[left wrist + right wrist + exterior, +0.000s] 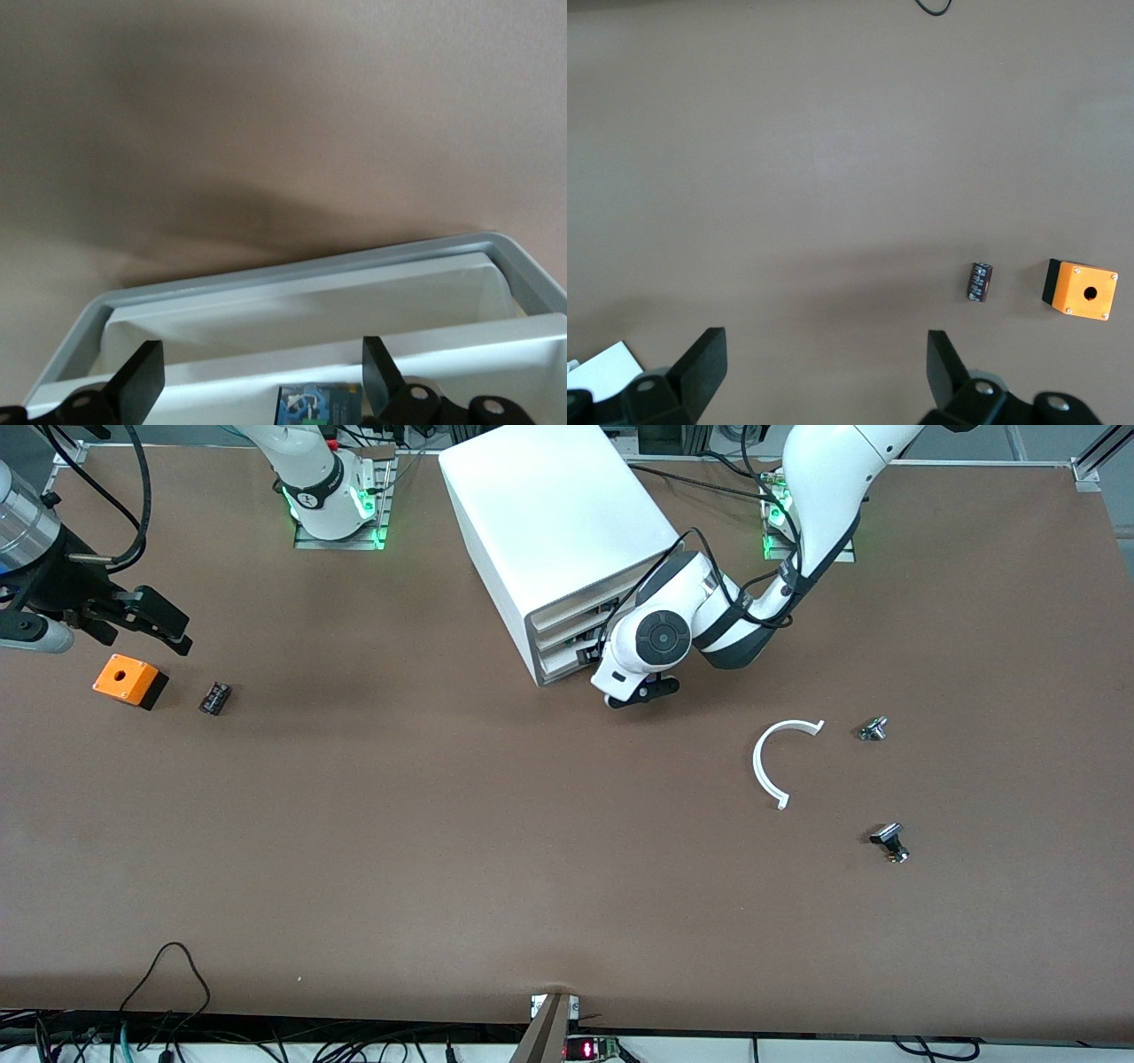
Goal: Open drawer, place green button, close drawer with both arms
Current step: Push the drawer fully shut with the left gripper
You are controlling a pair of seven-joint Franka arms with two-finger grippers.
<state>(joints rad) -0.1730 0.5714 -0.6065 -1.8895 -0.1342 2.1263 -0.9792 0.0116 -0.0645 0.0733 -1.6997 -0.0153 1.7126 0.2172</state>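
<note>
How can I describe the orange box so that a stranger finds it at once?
Start at the big white cabinet and go toward the right arm's end of the table. Two small things lie there side by side: a dark cylinder and the orange box. The box is bigger, bright orange, with a round hole on top.

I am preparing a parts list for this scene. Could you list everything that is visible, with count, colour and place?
cabinet: one, white, three drawers, mid-table near the bases
lowest drawer: one, cream-white, slightly open
orange box: one, with a hole, at the right arm's end
small dark cylinder: one, beside the orange box
white curved strip: one, toward the left arm's end
metal button: one, silver, beside the strip
black-capped button: one, nearer the camera than the metal button
left gripper: jaws open, at the cabinet's drawers
right gripper: jaws open, waits above the table near the orange box
</note>
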